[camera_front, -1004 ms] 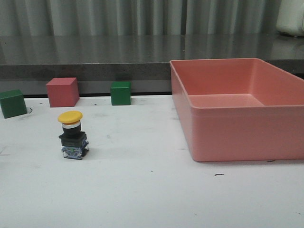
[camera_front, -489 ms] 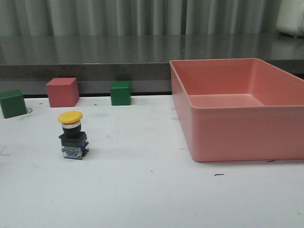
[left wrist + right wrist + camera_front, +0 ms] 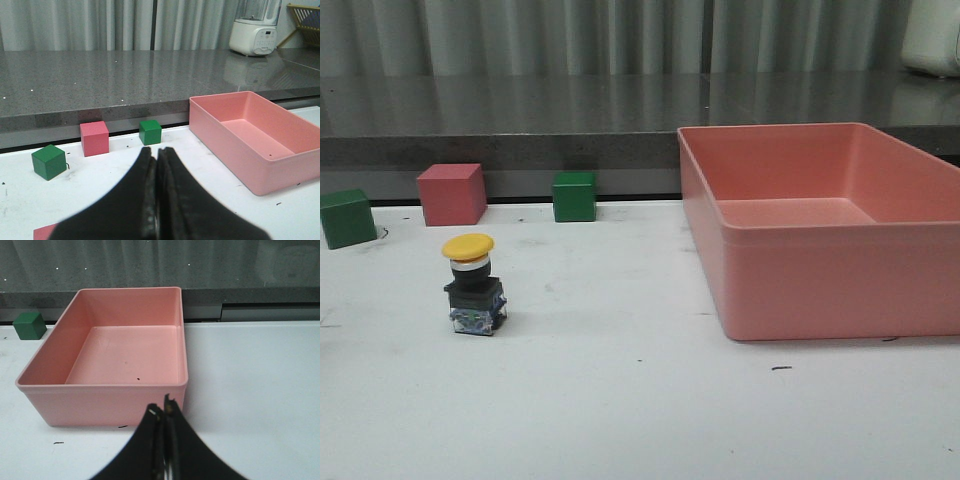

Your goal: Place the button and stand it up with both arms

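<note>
1. Nothing has shifted since the earlier frames.
2. Left gripper (image 3: pixel 156 200) and right gripper (image 3: pixel 164 440): jaws together, empty.
3. Button (image 3: pixel 473 284): upright near the table's (image 3: pixel 620 400) left edge, clear of both arms. Probably light, rigid and top-heavy; the boxy black body offers flat grip faces, the smooth yellow cap likely slips.
4. Pink bin (image 3: pixel 820 300) stands at the right edge; cubes line the far edge.

Pink bin (image 3: pixel 820 270) on white table (image 3: pixel 620 400), right side. Along the back edge: green cube (image 3: pixel 347 217), pink cube (image 3: pixel 452 193), another green cube (image 3: pixel 574 196). Blender (image 3: pixel 253 27) on grey counter (image 3: pixel 100 70).
</note>
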`<action>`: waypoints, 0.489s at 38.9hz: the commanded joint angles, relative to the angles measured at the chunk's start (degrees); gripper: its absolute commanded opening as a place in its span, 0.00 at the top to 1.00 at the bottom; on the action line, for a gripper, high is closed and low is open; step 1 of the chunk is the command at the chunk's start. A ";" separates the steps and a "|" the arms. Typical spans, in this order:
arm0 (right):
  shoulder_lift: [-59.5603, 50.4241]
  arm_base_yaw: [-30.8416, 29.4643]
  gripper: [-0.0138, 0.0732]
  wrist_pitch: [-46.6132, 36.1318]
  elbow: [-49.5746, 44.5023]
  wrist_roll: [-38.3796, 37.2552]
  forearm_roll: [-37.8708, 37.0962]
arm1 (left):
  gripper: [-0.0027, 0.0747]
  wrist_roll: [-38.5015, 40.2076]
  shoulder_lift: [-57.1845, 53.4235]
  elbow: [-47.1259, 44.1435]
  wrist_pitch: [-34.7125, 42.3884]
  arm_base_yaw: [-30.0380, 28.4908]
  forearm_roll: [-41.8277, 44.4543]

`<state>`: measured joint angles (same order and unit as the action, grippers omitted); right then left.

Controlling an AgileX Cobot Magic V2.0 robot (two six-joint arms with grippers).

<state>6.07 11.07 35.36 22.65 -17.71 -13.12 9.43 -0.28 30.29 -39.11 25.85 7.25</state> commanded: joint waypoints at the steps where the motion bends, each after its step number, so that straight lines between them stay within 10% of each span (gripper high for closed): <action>1: 0.69 -0.16 0.92 -4.71 1.54 0.56 -1.61 | 0.99 0.62 -1.21 1.37 4.20 0.47 -0.14; 19: 0.69 -0.16 0.92 -4.71 1.54 0.56 -1.61 | 0.99 0.62 -1.21 1.01 4.20 0.47 -0.14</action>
<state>6.07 11.07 35.36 22.65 -17.71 -13.12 9.43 -0.28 30.03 -39.11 25.85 7.25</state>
